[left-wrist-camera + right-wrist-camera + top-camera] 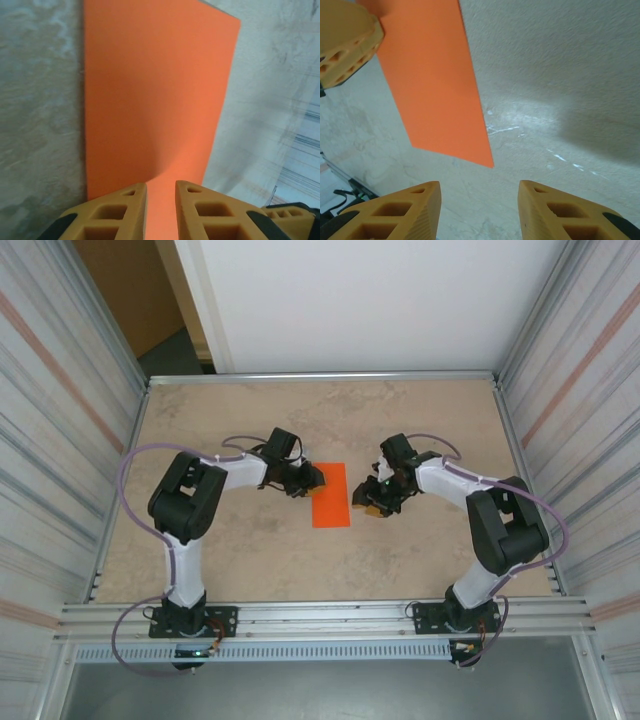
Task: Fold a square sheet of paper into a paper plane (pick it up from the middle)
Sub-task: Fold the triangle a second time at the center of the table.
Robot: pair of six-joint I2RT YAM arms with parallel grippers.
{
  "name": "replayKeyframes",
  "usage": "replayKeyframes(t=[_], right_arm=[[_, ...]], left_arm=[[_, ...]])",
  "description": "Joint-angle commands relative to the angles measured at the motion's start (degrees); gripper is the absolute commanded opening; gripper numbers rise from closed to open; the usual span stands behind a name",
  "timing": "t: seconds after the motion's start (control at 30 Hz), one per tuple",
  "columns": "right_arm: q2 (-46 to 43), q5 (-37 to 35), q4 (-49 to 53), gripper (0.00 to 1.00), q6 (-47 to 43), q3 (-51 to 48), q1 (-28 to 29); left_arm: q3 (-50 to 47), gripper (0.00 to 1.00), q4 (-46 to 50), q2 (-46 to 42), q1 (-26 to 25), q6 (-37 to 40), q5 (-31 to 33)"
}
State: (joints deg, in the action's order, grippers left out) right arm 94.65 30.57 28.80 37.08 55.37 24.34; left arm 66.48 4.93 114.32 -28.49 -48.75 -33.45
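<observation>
Right fingers (410, 210) gape beside orange paper (435, 85); left fingers (115, 215) stand slightly parted over its edge.

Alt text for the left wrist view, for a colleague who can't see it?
The orange sheet of paper lies on the mottled beige table. The left gripper sits at its near edge, fingers slightly apart, paper showing between them.

The square sheet of paper (331, 495) is plain, unmarked bright orange; it shows as a narrow rectangle rather than a square; it lies flat near the middle of the table (250, 420), long edges running front to back.
</observation>
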Motion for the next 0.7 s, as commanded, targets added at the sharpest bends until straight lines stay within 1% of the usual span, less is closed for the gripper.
replayKeyframes(t=[0.0, 0.13, 0.27, 0.43, 0.57, 0.67], right_arm=[[1.6, 1.8, -0.7, 0.43, 0.4, 0.4, 1.3], [3.6, 2.6, -2.0, 0.42, 0.6, 0.6, 2.0], [5.3, 4.4, -4.0, 0.38, 0.6, 0.8, 2.2], [7.6, 3.7, -3.8, 0.36, 0.7, 1.6, 2.6], [8.2, 2.1, -3.0, 0.36, 0.5, 1.7, 2.6], [8.6, 2.9, -3.2, 0.35, 0.3, 1.8, 2.6]], left_arm=[[1.9, 0.21, 5.1, 1.7, 0.7, -1.7, 2.5], [1.2, 0.19, 7.2, 2.4, 0.7, -4.2, 3.6], [0.6, 0.19, 7.3, 2.6, 0.7, -6.3, 3.7], [1.1, 0.18, 9.1, 3.3, 0.7, -6.7, 4.4], [1.1, 0.18, 9.0, 4.0, 0.7, -7.0, 3.7], [1.0, 0.17, 8.9, 4.2, 0.7, -7.2, 3.7]])
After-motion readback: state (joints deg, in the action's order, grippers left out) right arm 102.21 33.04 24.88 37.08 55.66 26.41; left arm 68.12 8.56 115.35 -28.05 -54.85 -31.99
